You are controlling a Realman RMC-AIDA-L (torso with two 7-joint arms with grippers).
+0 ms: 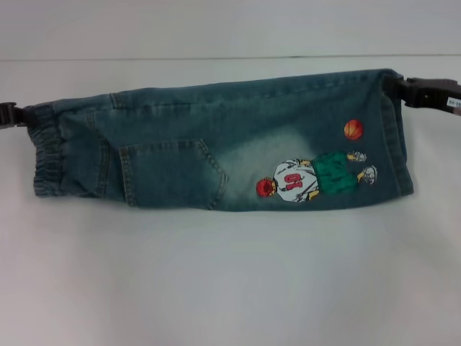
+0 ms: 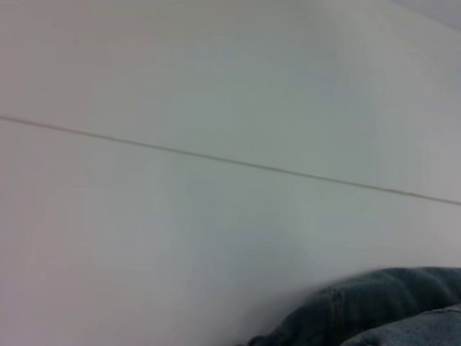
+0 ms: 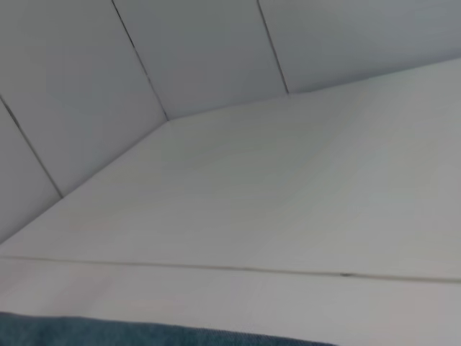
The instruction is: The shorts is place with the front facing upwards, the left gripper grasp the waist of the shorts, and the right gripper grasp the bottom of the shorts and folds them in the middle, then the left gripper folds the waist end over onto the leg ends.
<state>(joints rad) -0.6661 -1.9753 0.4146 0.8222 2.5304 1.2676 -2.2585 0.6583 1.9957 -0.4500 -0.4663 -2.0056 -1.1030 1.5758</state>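
Observation:
The blue denim shorts point(image 1: 216, 151) lie folded lengthwise into a long strip across the white table, with the patch pocket and the cartoon player print facing up. The crinkled waist of the shorts point(image 1: 47, 155) is the left end. The stitched leg ends point(image 1: 396, 137) are the right end. My left gripper point(image 1: 21, 114) is shut on the waist's far corner. At the opposite end, my right gripper point(image 1: 402, 89), with its white label, is shut on the far corner of the bottom. Each wrist view shows only a strip of denim, in the left one point(image 2: 389, 310) and in the right one point(image 3: 144, 335).
The white table point(image 1: 230, 288) stretches wide in front of the shorts. Behind them its back edge meets a pale panelled wall point(image 1: 230, 29).

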